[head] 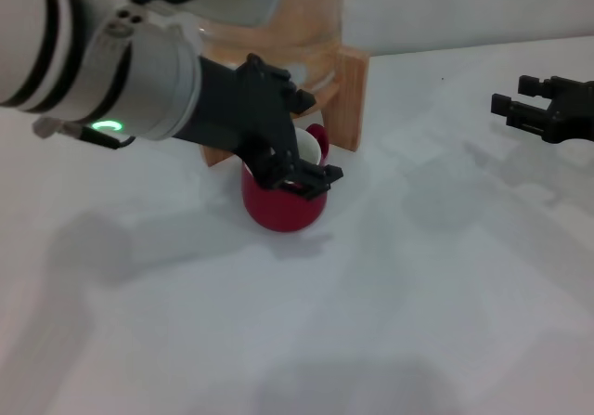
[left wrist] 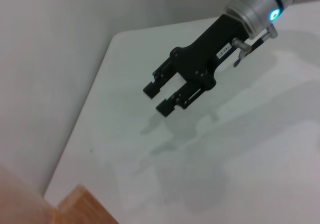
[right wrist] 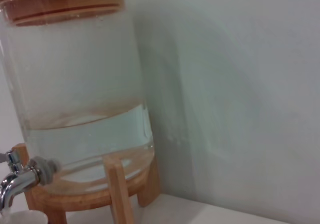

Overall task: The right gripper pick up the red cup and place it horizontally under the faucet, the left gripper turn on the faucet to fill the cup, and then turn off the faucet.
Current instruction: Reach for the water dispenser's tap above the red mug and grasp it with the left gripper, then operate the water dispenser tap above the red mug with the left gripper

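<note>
The red cup (head: 278, 209) stands on the white table under the clear drink dispenser's faucet, in front of its wooden stand (head: 350, 90). My left gripper (head: 302, 178) reaches down over the cup's mouth and hides the faucet in the head view. The chrome faucet (right wrist: 14, 181) shows in the right wrist view, with the cup's white rim (right wrist: 22, 217) just below it. My right gripper (head: 520, 107) is open and empty, held above the table far to the right of the cup. It also shows in the left wrist view (left wrist: 164, 96), fingers apart.
The dispenser (right wrist: 80, 93) is about half full of water and has a wooden lid. It stands at the table's back edge against a pale wall. The white table (head: 418, 304) stretches out in front of and to the right of the cup.
</note>
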Controlling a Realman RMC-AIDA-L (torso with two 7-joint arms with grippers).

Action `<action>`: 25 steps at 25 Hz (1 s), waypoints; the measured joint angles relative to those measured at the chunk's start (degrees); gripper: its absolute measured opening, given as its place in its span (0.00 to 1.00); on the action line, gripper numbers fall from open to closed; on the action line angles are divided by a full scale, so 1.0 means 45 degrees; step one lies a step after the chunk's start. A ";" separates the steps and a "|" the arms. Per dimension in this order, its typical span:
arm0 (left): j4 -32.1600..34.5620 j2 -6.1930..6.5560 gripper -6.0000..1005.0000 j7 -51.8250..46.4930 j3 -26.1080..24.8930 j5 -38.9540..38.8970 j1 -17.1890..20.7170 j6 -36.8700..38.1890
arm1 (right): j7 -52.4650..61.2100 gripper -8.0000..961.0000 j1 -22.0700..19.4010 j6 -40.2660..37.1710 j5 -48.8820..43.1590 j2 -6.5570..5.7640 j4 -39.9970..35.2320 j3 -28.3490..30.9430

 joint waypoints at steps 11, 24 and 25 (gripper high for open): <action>-0.0055 -0.0044 0.79 -0.2668 0.0332 0.1098 0.0372 0.0238 | 0.0009 0.60 -0.0070 -0.0048 0.0002 0.0012 0.0000 -0.0006; -0.1592 0.0019 0.79 -0.4163 -0.1071 0.0077 -0.0368 -0.0727 | 0.0102 0.60 0.0009 -0.0104 0.0002 0.0045 -0.0001 -0.0096; -0.1664 0.0020 0.79 -0.4193 -0.1128 0.0117 -0.0397 -0.0790 | 0.0119 0.60 0.0013 -0.0108 0.0002 0.0046 0.0000 -0.0105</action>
